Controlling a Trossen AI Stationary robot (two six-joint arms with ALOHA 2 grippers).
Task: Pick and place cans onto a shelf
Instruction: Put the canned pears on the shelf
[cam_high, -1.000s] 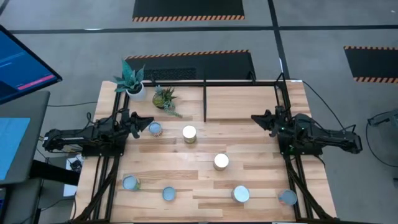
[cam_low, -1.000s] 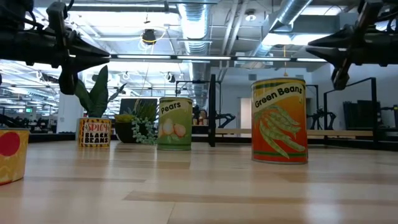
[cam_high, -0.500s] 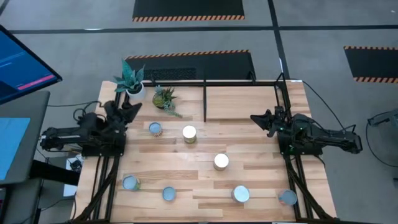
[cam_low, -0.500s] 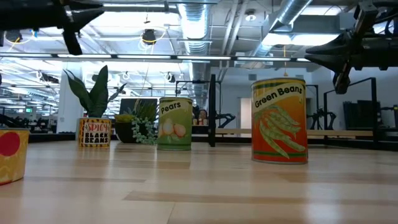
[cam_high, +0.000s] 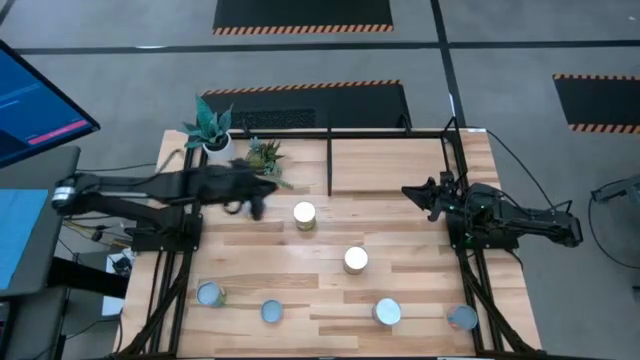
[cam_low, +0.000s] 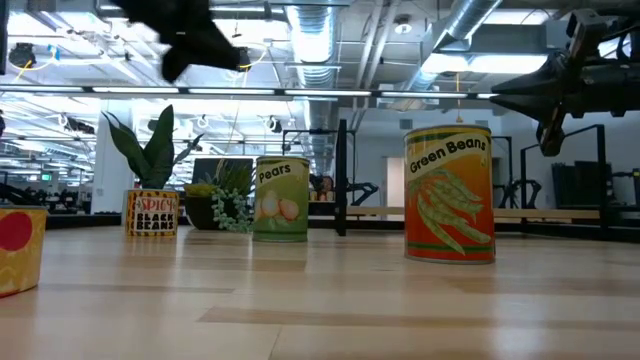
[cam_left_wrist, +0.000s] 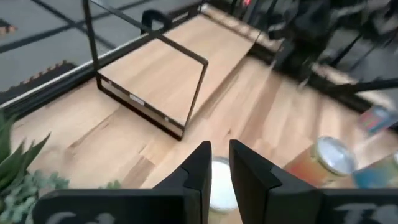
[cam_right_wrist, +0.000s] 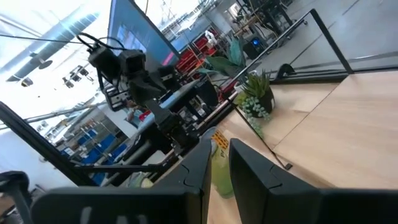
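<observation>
Since the earlier frame, the left arm has swung out from the table's left edge toward centre, and its left gripper (cam_high: 252, 203) now hangs blurred over the spot left of centre in the high view where the black-beans can (cam_low: 153, 212) stands. That can shows in the low view, at left beside the plants (cam_high: 262, 157). In the left wrist view the fingers (cam_left_wrist: 200, 167) stand a narrow gap apart with nothing between them; a pale can top shows just beyond them.

The right gripper (cam_high: 412, 191) waits at the right of the high view beside the shelf (cam_high: 390, 165), its fingers likewise slightly parted and empty.

The step in hand looks like the approach to a first can: none is on the shelf, whose wood base lies bare at upper centre. The pears can (cam_high: 304, 214) sits at centre, the green-beans can (cam_high: 355, 259) below and right of it, and four more cans line the lower edge.

Every can stands upright, long axis vertical, round top facing up. Next, I judge, the jaws must widen, then descend around a can's sides.
</observation>
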